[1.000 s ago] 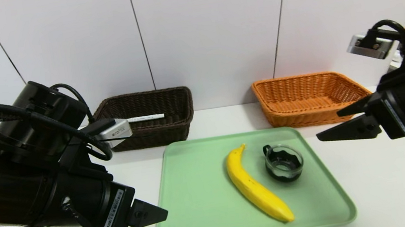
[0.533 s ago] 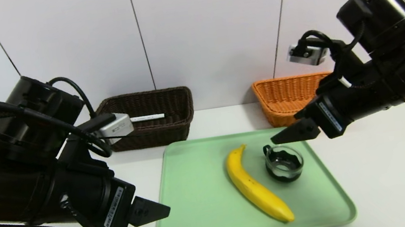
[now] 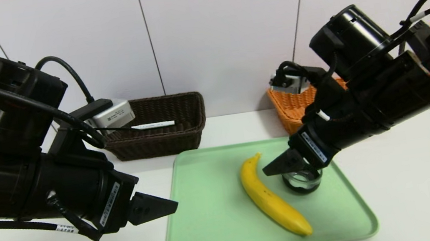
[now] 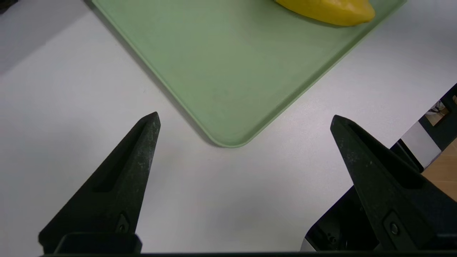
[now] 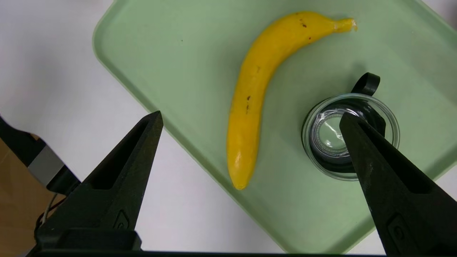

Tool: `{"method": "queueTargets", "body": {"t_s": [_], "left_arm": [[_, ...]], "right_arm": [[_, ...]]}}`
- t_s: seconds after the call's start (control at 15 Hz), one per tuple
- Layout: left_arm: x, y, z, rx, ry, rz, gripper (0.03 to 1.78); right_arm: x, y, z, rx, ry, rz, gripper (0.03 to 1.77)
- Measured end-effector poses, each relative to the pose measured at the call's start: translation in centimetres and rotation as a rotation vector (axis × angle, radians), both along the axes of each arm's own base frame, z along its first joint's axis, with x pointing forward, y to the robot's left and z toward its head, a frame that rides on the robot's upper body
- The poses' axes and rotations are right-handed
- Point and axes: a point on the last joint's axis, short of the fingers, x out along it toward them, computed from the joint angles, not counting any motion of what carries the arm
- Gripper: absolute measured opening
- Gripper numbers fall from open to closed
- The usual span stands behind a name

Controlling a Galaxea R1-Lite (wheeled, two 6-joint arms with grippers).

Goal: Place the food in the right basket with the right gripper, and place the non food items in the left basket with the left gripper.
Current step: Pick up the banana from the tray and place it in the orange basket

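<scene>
Now, curved yellow banana [image 3: 272, 200] with brown specks, on green tray [image 3: 213, 230]

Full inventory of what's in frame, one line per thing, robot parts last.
banana: 1, yellow, on the tray, left of the cup
glass cup: 1, clear with black handle, on the tray, partly under the right pincer
tray: 1, pale green, table centre
left basket: 1, dark brown, behind the tray
pen-like white stick: 1, in the left basket
right basket: 1, orange, mostly hidden by the right arm
table: 1, white
left pincer: 1, black, open, just outside the tray's near left corner
right pincer: 1, black, open, above banana and cup
</scene>
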Motion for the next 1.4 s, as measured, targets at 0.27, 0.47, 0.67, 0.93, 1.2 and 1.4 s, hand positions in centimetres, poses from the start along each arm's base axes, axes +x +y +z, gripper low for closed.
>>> {"method": "queueTargets", "body": {"t_s": [0.27,0.47,0.67,0.93,1.2,1.4], "left_arm": [[-0.1,0.1,0.1,-0.003,-0.006,0.001,1.69],[-0.1,0.1,0.2,-0.006,-0.010,0.001,1.69],[-0.1,0.1,0.3,-0.008,-0.013,0.001,1.69],[-0.1,0.1,0.3,-0.011,-0.017,0.000,1.69],[-0.2,0.1,0.4,-0.013,-0.019,-0.001,1.69],[-0.2,0.2,0.3,-0.012,-0.016,0.000,1.69]], "right_arm": [[-0.1,2.1,-0.8,-0.070,0.008,-0.028,1.71],[0.0,3.5,-1.4,-0.085,0.042,-0.036,1.71],[0.1,4.4,-2.5,-0.122,0.058,-0.025,1.71],[0.2,5.6,-3.9,-0.154,0.085,0.002,1.71],[0.7,6.5,-5.5,-0.192,0.109,0.008,1.71],[1.2,6.8,-6.5,-0.231,0.110,-0.010,1.71]]}}
